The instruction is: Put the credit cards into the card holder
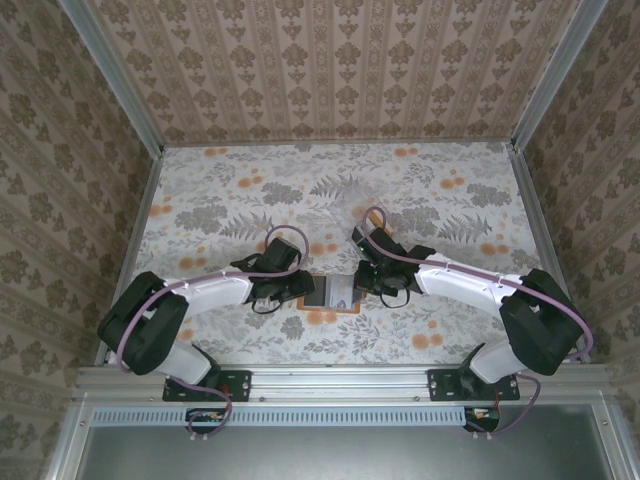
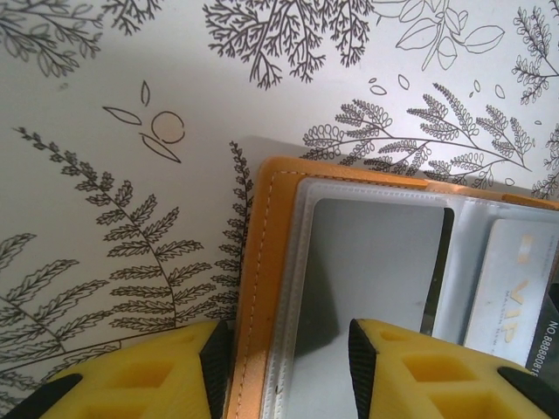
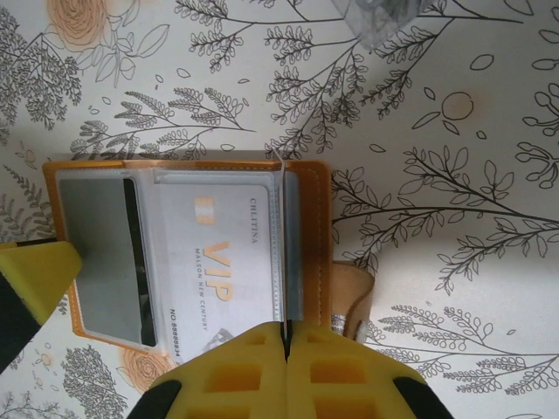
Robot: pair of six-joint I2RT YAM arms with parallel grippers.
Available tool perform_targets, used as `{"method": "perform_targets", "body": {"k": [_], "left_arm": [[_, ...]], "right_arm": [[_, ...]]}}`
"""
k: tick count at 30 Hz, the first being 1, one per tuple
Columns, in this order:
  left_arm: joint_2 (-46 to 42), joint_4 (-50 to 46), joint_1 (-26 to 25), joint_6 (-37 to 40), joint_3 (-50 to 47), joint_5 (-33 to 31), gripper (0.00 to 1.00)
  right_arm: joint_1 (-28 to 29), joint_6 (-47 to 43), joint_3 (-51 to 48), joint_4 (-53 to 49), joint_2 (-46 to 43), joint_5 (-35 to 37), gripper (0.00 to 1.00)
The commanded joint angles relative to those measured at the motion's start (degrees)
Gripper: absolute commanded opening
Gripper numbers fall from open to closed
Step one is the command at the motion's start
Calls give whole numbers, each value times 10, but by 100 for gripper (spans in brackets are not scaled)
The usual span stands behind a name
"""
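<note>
Right gripper [image 3: 285, 339] is clenched on a thin clear sleeve [image 3: 283, 236] of the open orange holder [image 3: 311, 227], which lies flat on the leaf-print table [image 3: 454, 175]. A white VIP card [image 3: 218, 262] and a grey card [image 3: 96, 236] sit inside. Left gripper [image 2: 288, 371] straddles the holder's stitched edge, jaws apart; whether it grips is unclear. From above, the arms [image 1: 460, 282] hide only parts of the holder.

You are working in a robotics test cell, not a lived-in room. Damask wallpaper walls [image 1: 330, 70] hang inside bare aluminium posts [image 1: 110, 75], and a floral printed cover [image 1: 300, 185] dresses the table. The left arm [image 1: 200, 293] and right arm [image 1: 470, 285] are bolted to a slotted metal rail [image 1: 340, 382].
</note>
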Motion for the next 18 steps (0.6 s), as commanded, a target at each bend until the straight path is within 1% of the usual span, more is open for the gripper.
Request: {"method": "perform_targets", "body": {"k": [1, 10, 18], "left_arm": [[14, 7, -6, 7, 12, 15, 42], [15, 11, -10, 5, 13, 16, 41], [16, 19, -12, 0, 12, 19, 40]], "right_arm": [[3, 10, 12, 12, -13, -13, 1], [1, 12, 12, 10, -42, -11, 1], [1, 10, 18, 17, -42, -21, 1]]}}
